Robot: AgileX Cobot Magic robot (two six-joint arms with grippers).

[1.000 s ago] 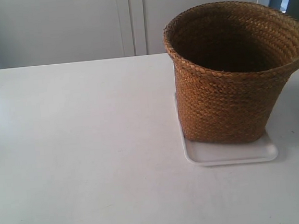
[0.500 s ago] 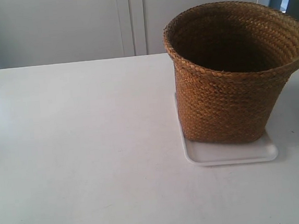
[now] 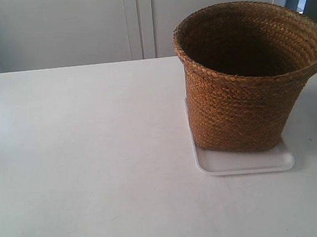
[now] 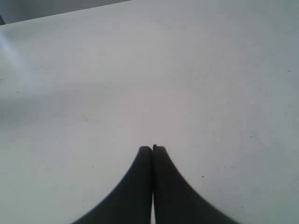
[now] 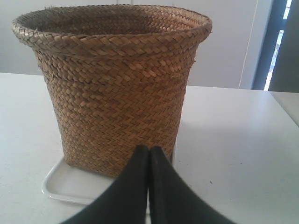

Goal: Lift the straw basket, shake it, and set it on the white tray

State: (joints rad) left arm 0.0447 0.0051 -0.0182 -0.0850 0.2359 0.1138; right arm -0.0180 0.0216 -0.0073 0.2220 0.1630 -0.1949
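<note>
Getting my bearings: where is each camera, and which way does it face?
Exterior: raised, looking down across the table at the golden-brown braided straw basket on the glossy white rectangular tray; no arm shows.
Left wrist: faces table only; shut left gripper shows.
Right wrist: low, faces basket's wall; shut right gripper shows.
Shared by exterior and right wrist: basket, tray.

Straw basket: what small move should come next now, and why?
Probably leave the straw basket alone and just back the right gripper away. The basket stands upright on the white tray, so the placing looks done. Both grippers are shut on nothing: the right one points at the basket's lower wall, and the left gripper is over the table.
</note>
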